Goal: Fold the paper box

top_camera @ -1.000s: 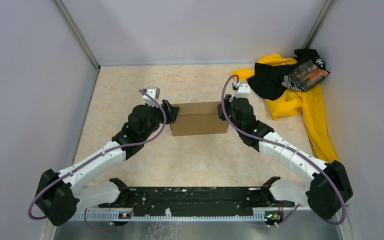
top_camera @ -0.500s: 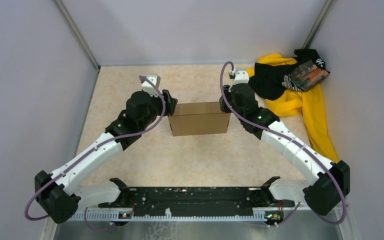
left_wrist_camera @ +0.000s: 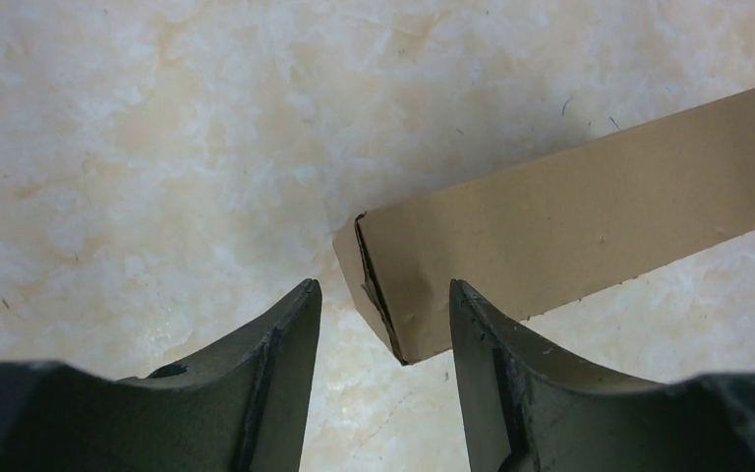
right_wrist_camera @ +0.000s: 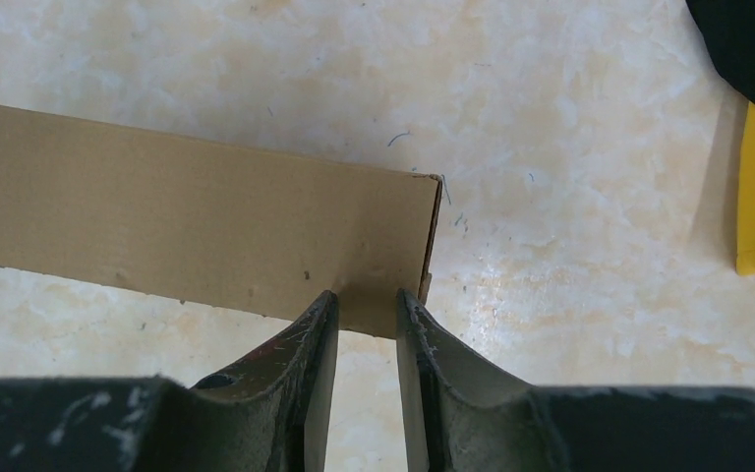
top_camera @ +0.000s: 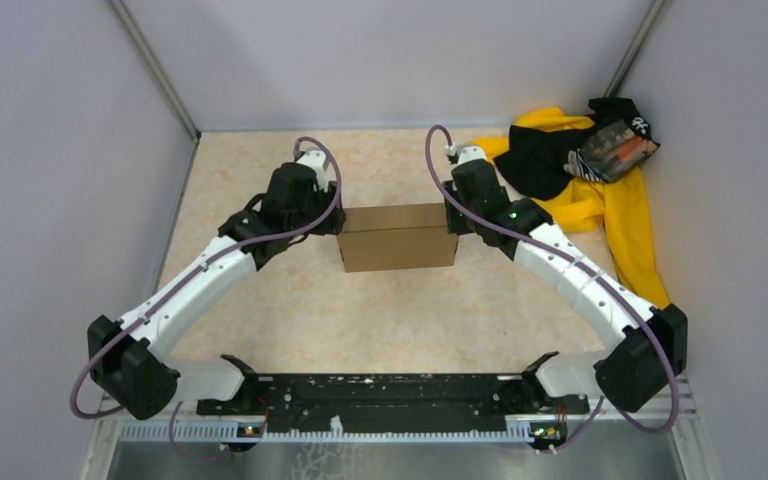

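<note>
A plain brown cardboard paper box on a table marbled in cream and pale orange. Right of the box and farther back, a bright yellow and black clothing pile. Flanking the box, black-and-white arms with purple cables. Behind it, pale lavender-grey walls.

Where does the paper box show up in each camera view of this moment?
Top external: paper box at mid-table, centre of picture.
Left wrist: paper box fills the right half, corner at lower centre.
Right wrist: paper box spans left to centre.
Shared landmark: marbled beige table.
</note>
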Motion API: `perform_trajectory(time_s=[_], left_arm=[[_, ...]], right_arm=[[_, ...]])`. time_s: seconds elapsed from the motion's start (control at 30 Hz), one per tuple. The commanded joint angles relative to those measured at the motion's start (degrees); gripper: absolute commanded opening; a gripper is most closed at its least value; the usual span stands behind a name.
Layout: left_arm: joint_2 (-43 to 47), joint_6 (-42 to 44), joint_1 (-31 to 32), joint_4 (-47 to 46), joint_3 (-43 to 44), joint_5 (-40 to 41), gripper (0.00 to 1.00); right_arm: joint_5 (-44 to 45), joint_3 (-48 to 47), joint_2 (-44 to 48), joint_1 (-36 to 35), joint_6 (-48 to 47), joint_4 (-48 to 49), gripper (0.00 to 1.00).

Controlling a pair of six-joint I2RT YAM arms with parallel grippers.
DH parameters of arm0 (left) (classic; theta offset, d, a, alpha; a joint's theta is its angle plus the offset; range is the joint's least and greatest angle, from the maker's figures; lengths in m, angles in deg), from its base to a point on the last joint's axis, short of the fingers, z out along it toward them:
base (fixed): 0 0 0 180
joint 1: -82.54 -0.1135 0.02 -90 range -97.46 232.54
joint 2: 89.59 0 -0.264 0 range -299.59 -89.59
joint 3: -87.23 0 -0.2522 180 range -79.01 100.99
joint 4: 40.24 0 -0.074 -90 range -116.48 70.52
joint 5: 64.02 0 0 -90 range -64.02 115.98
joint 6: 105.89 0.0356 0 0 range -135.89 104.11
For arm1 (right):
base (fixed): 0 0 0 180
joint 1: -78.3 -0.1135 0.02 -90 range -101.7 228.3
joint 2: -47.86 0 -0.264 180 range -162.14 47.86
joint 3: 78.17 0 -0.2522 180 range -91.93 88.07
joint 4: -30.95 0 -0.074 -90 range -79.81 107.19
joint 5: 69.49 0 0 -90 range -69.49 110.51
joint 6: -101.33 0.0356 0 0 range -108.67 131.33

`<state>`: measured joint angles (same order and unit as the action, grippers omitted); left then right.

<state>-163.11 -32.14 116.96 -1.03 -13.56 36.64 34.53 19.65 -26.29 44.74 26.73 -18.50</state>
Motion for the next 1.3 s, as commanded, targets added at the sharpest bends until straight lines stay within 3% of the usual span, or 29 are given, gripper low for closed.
perform_trajectory(time_s=[0.0,0.5,0.73,1.13,1.27], left_arm=[[0.33,-0.14,-0.40,3.09,1.28,-3.17,0.57],[-1.60,-2.33,-0.80,-0.75,-8.99,-6.72,0.54],[-1.23,-2.60,-1.12,-0.68,-9.50,-7.69,0.53],[5.59,-7.61,-1.10,1.06,-18.48,-13.49,0.51],[8.94,-10.02,-1.01,1.87,-22.64,-15.88,0.50]], right_arm=[[-0.90,-2.92,0.42,0.47,-0.07,-1.98,0.29],[-2.71,5.91,-0.34,0.44,2.00,0.62,0.29],[-3.70,8.50,1.17,0.47,2.35,1.19,0.29],[-7.12,19.06,10.77,-0.49,6.06,-2.18,0.28],[-6.53,19.91,13.00,-5.48,10.03,-5.17,0.28]])
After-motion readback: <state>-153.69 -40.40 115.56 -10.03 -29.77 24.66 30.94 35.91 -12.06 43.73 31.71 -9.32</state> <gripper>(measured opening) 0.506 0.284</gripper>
